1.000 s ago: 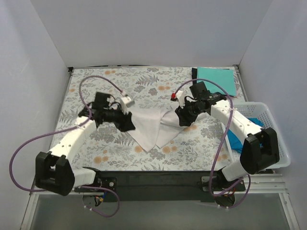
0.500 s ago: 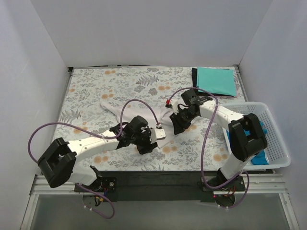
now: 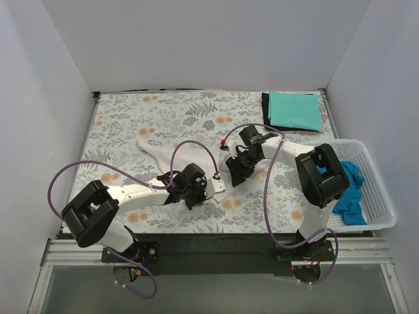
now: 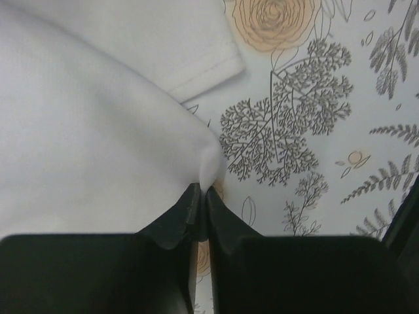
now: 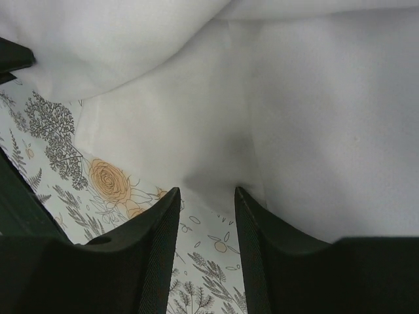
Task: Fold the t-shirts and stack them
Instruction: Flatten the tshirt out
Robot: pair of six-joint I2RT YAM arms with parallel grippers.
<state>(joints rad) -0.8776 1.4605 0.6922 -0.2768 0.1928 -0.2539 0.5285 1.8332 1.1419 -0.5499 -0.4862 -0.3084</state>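
Over the last second the white t-shirt point(image 4: 98, 131) has stayed rumpled in the middle of the tabletop point(image 3: 131, 111). The left gripper point(image 4: 200, 191) fingers are clamped on its near corner. The right gripper point(image 5: 206, 193) fingers stand apart over the shirt's near edge. The shirt does not yet appear ready for its first fold.

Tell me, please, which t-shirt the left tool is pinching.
The white t-shirt, its edge pinched in the left tool; the teal one lies folded far right, the blue one in the basket.

Table covered by floral cloth point(image 3: 124, 121), white t-shirt point(image 3: 157, 149) rumpled on it, its corner at the left gripper point(image 4: 201, 190), its body under the right gripper point(image 5: 206, 193), folded t-shirt stack point(image 3: 294, 110) beyond the right gripper.
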